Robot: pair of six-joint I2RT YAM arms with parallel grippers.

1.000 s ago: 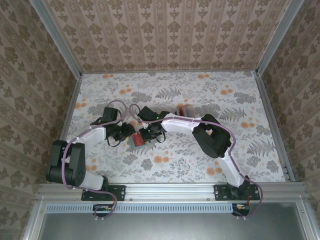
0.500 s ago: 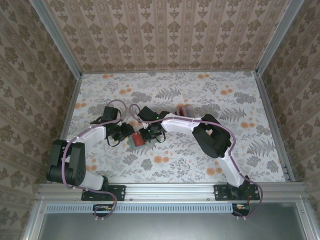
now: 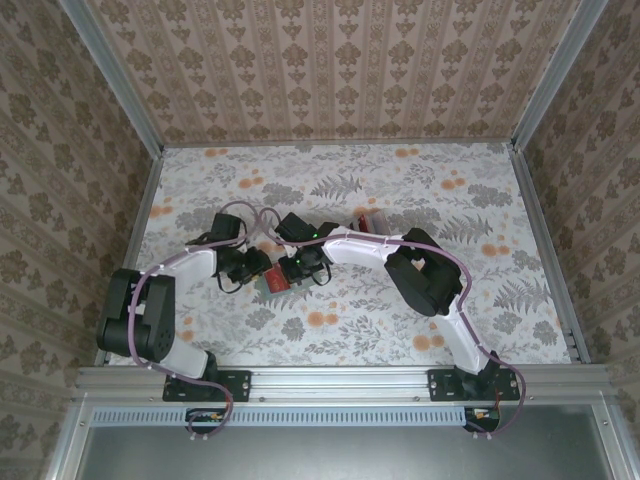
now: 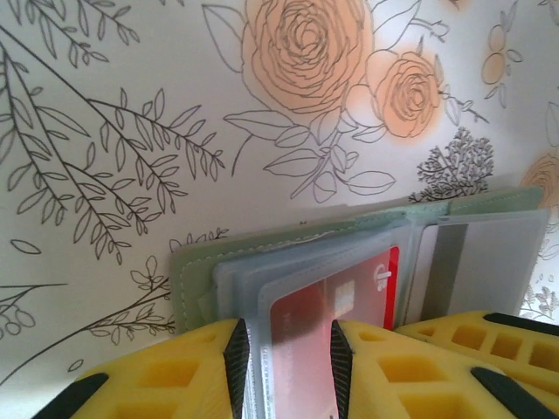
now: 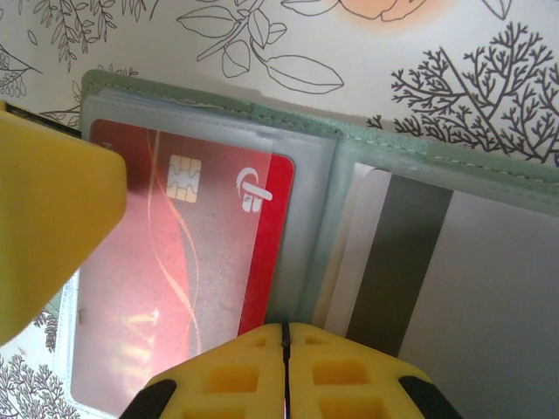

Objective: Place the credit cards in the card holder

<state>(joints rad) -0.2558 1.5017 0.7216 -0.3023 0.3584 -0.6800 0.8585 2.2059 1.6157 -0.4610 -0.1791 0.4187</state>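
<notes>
The card holder (image 4: 196,271) lies open on the flowered table, grey-green with clear plastic sleeves. A red credit card (image 4: 336,292) sits inside the top sleeve on its left half. My left gripper (image 4: 286,349) is partly open around that stack of sleeves, one pad on each side. A white card with a dark stripe (image 5: 410,253) fills the right half. My right gripper (image 5: 286,332) is shut and empty, its tips pressing down beside the holder's (image 5: 419,157) fold, next to the red card (image 5: 192,236). From above, both grippers (image 3: 262,270) (image 3: 296,270) meet over the holder (image 3: 275,284).
A small red and white object (image 3: 372,222) lies partly hidden behind the right arm's forearm. Patterned walls (image 3: 90,150) close the table on three sides. Open tabletop (image 3: 480,190) stretches to the back and right.
The left arm's rear links have shifted slightly upward and to the right. Both grippers and the holder stay where they were.
</notes>
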